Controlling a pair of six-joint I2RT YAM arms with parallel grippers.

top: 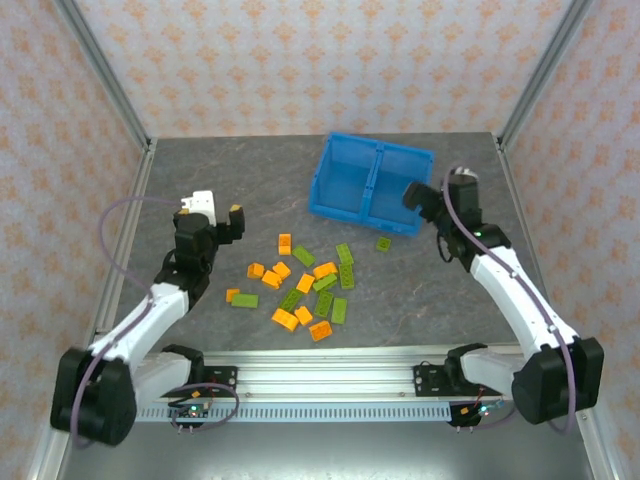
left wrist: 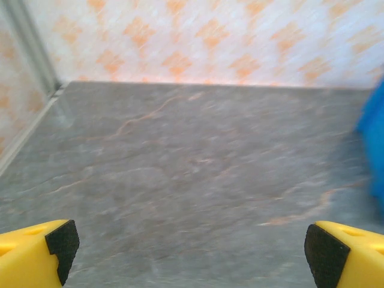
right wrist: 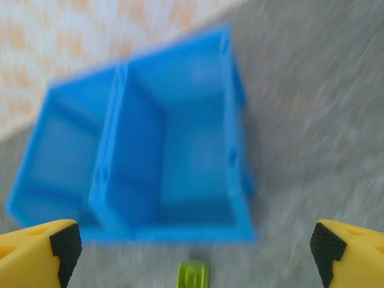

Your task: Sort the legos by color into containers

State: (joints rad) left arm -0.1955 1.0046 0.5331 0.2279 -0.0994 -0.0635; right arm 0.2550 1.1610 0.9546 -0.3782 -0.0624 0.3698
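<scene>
Several orange and olive-green legos (top: pixel 300 282) lie scattered on the grey table in front of the arms. One green lego (top: pixel 383 243) (right wrist: pixel 193 276) sits apart, just before the blue bin (top: pixel 370 185) (right wrist: pixel 174 150). The bin's two containers, split by a divider wall, look bare inside. My left gripper (top: pixel 211 212) (left wrist: pixel 192 252) hangs open to the left of the pile, over bare table. My right gripper (top: pixel 432 197) (right wrist: pixel 196 247) is open by the bin's near right corner, with nothing between its fingers.
The table (top: pixel 250 180) is walled by patterned panels with metal posts at the corners. The bin's edge (left wrist: pixel 373 150) shows at the right in the left wrist view. Bare table lies at the back left and to the right of the pile.
</scene>
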